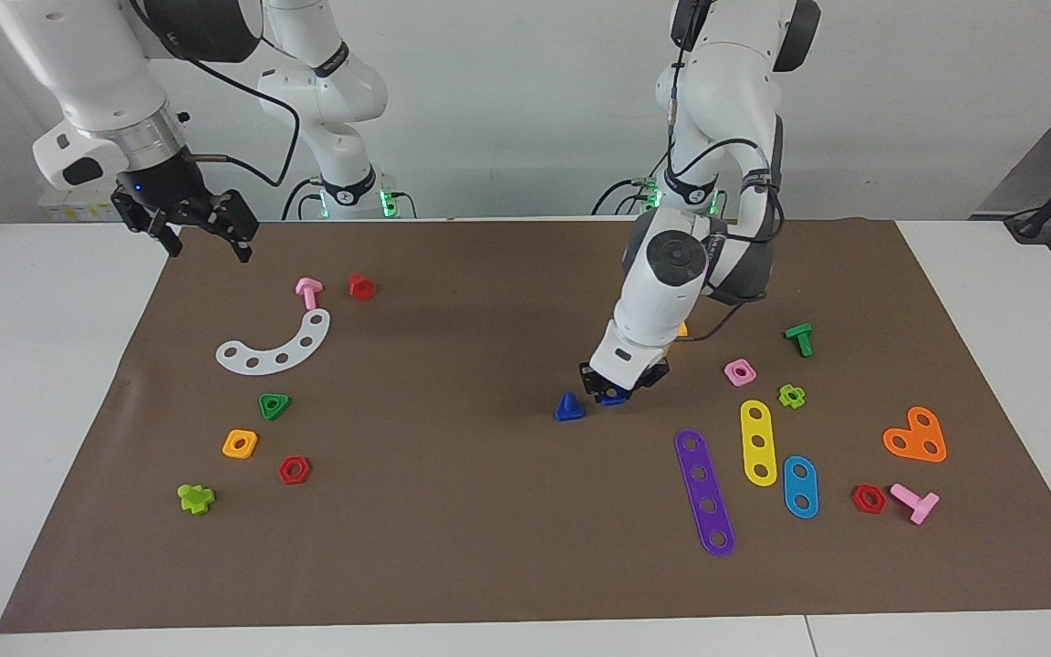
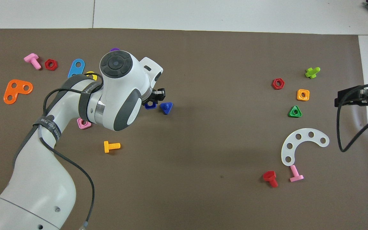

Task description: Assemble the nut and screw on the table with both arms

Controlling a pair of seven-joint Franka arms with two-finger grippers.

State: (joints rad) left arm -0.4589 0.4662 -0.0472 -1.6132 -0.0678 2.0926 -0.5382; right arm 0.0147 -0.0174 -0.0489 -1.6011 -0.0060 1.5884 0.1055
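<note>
The blue screw [image 1: 568, 407] [image 2: 166, 107] stands on its triangular head, shaft up, near the middle of the brown mat [image 1: 489, 547] on the table. My left gripper [image 1: 612, 392] [image 2: 152, 101] is shut on the blue square nut [image 1: 616, 398] [image 2: 150, 106]. It holds the nut low over the mat, right beside the screw and toward the left arm's end; the two look just apart. My right gripper [image 1: 208, 248] [image 2: 340, 99] hangs open and empty, raised over the mat's edge at the right arm's end.
A pink square nut [image 1: 739, 371] and coloured strips [image 1: 704, 493] lie toward the left arm's end. A green triangular nut [image 1: 275, 405], an orange-yellow square nut [image 1: 240, 443] and a white curved strip [image 1: 275, 347] lie toward the right arm's end. An orange bolt [image 2: 111, 146] lies nearer the robots.
</note>
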